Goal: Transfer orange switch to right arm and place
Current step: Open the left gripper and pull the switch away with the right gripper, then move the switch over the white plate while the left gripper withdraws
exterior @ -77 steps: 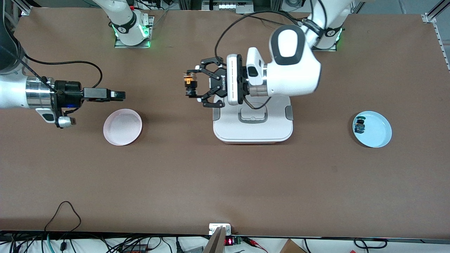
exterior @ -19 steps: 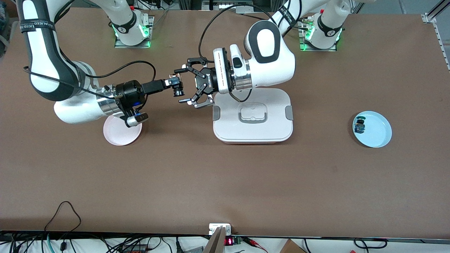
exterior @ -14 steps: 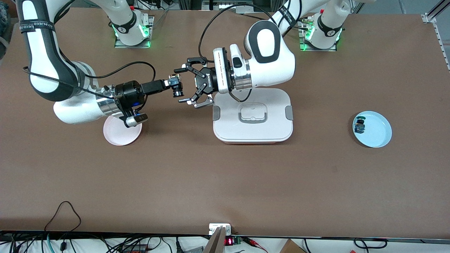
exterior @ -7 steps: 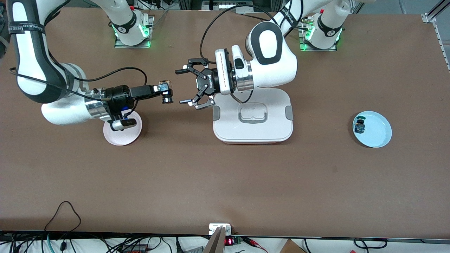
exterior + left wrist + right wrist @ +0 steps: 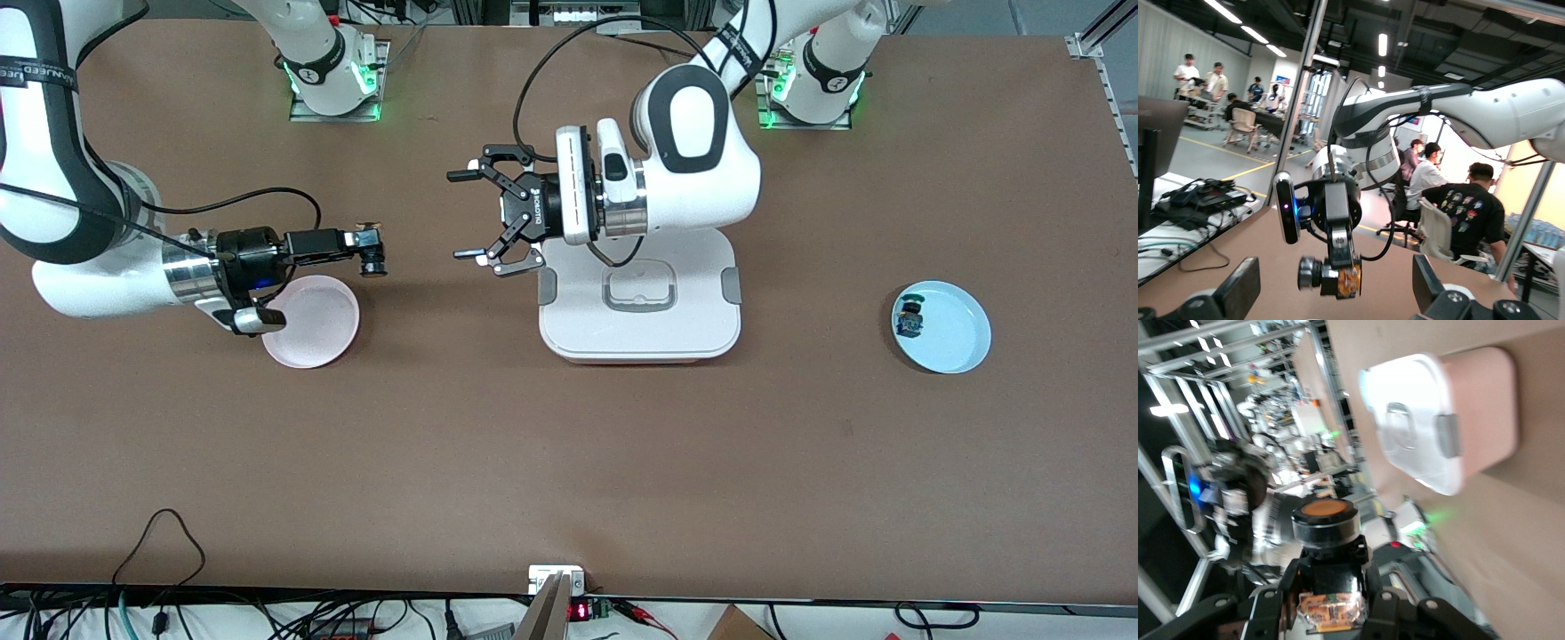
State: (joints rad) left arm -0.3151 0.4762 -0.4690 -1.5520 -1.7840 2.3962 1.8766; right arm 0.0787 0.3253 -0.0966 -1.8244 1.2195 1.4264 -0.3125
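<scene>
The right tool was clamped on the orange switch, holding it in the air over the counter just past the rim of the pink dish on the side toward the white box. In the right wrist view the switch sat between the fingers with its round orange cap pointing away from the wrist. The left tool hung with its jaws spread wide and nothing in them, over the counter beside the box, facing the right tool across a clear gap. From the left wrist view the switch showed at the tip of the right tool. A blue dish far out on the left arm's side of the counter held a small dark component.
</scene>
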